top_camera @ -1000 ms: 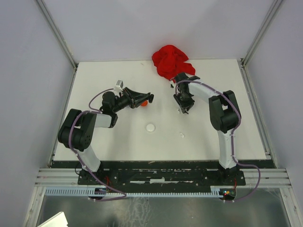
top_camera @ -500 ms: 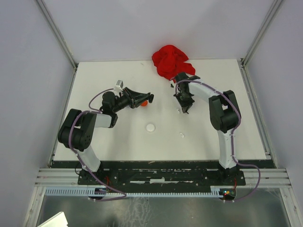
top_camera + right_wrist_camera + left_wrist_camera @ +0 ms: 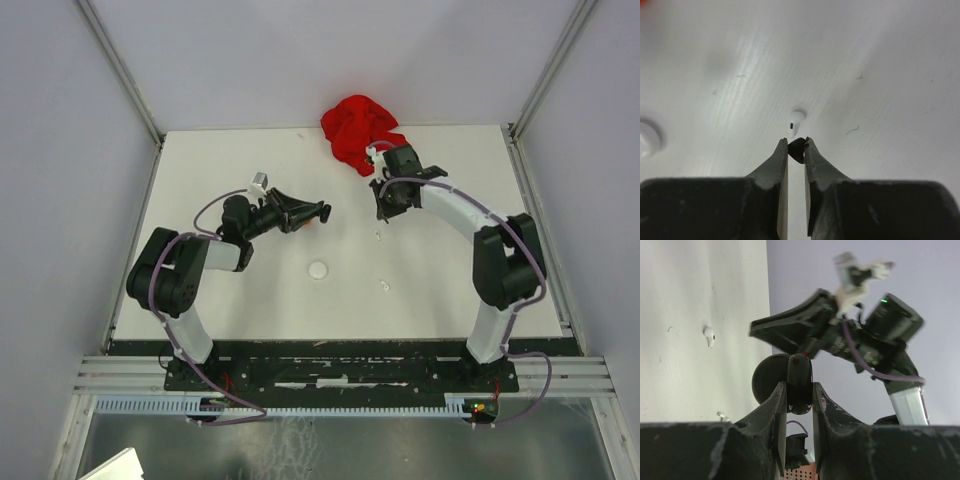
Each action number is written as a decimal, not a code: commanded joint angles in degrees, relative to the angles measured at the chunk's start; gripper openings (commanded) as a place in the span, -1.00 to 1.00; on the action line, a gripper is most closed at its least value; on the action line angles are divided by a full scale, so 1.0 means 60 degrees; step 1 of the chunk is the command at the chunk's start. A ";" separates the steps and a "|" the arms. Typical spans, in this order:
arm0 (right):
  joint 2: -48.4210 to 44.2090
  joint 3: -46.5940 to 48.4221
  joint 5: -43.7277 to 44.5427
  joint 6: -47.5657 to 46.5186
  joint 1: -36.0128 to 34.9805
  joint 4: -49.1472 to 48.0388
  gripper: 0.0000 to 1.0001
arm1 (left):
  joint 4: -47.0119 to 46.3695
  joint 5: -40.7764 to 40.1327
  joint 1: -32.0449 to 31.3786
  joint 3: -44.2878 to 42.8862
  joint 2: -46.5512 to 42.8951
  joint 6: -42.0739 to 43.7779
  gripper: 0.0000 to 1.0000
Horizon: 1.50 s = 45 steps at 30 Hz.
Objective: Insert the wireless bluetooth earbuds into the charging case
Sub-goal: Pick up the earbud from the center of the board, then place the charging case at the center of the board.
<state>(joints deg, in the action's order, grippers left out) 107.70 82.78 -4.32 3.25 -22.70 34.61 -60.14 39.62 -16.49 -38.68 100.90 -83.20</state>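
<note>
Left claw is clenched hard on a dark rounded case and points across towards the other arm. Over on the right, the right claw is nipped almost together, with a small black bud pinched at its very tips, above the worktop. A white earbud lies on the surface just past those tips. A second white earbud sits nearer the arms, with a white disc to its left. There's a red cloth bunched at the far edge.
</note>
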 commanded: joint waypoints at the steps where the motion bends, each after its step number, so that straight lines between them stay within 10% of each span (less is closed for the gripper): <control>1: -0.2075 -0.1242 -0.1438 0.0622 0.0024 -0.3350 -0.94 | -0.0784 0.0198 -0.0299 -0.0278 0.0407 0.0066 -0.94; 9: -0.3987 -0.3419 -0.2873 0.1277 -0.0428 -0.7412 -0.97 | -0.2207 0.0340 -0.0523 -0.0382 0.1156 -0.0937 -0.94; 45: -0.3692 -0.3701 -0.2159 0.1305 -0.1696 -0.7653 -0.97 | -0.3136 0.0561 -0.0694 -0.0828 0.0970 -0.1657 -0.94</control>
<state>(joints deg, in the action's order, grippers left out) 85.34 61.01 -17.85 11.14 -32.64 -9.39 -75.22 42.28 -20.38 -41.60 108.40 -91.74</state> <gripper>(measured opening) 0.184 0.286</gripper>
